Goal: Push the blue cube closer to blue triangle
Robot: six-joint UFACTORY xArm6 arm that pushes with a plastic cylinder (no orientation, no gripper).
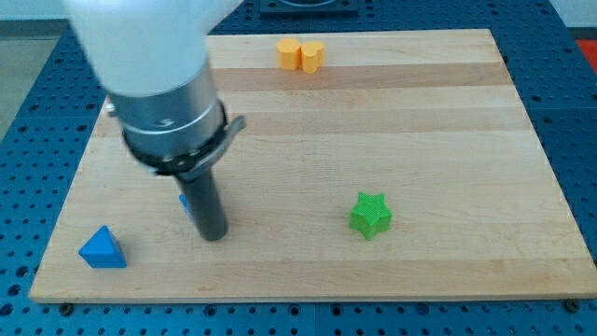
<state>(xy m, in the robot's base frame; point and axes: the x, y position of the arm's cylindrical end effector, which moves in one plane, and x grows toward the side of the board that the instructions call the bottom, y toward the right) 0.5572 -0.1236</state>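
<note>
The arm has no claw, only a rod whose tip [215,235] stands against the right side of the mostly hidden blue cube [186,202], probably to push it left toward the blue triangle [103,249] on the table's [448,140] near-left corner.

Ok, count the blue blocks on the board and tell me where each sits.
2. The blue triangle sits near the view's bottom-left corner. The blue cube is mostly hidden behind my tip, only a sliver showing on the rod's left side. Nothing else blue shows; the arm may hide more.
</note>
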